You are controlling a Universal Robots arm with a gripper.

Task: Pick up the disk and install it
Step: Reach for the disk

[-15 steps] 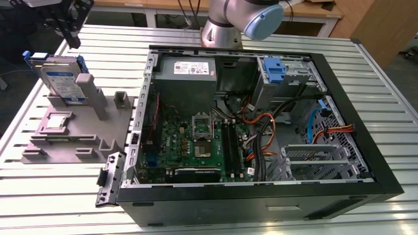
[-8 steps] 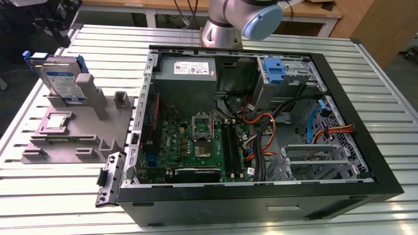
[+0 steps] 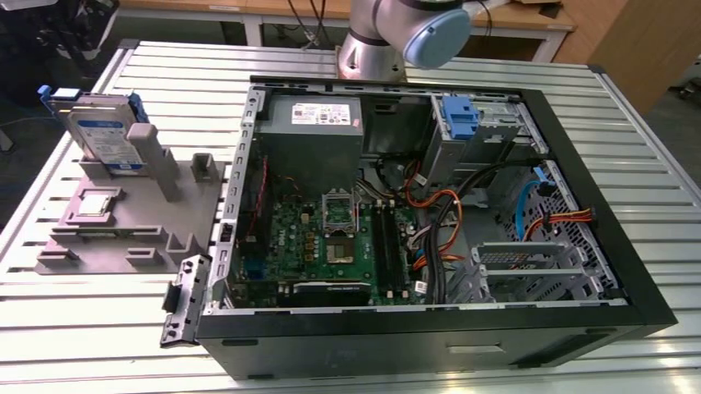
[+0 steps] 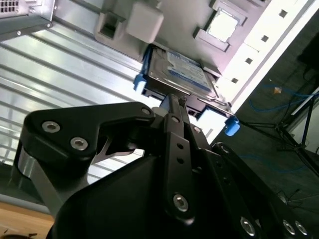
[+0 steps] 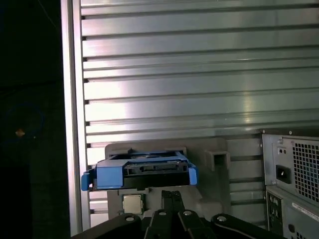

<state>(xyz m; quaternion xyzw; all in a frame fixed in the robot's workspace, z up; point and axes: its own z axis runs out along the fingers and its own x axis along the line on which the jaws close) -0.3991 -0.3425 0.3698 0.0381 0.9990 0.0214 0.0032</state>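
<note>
Found the claw (image 4: 173, 99) drawn down to a narrow line in both wrist views, fingers pressed together and holding nothing. Observed it hanging in the air, aimed toward the disk (image 4: 182, 72) but apart from it, with no contact. Recorded the disk standing on edge, leaning slightly, in a slot of a grey holder (image 3: 121, 230) on the exterior view's left, blue frame around its edges and white-and-blue label facing out. Noted a small square chip (image 3: 97, 203) lying flat in a recess of the same holder, near the disk's foot. Located the holder on a slatted metal bench (image 3: 186, 74), close beside an open computer case (image 3: 438, 332) lying on its side. Saw inside the case a green circuit board (image 3: 328, 238), a grey power supply (image 3: 318, 115) and an upright blue latch piece (image 3: 460, 115), with orange and black cables (image 3: 438, 222) running among them. Noted the arm (image 3: 373, 49) rising at the bench's far side, behind the case.
</note>
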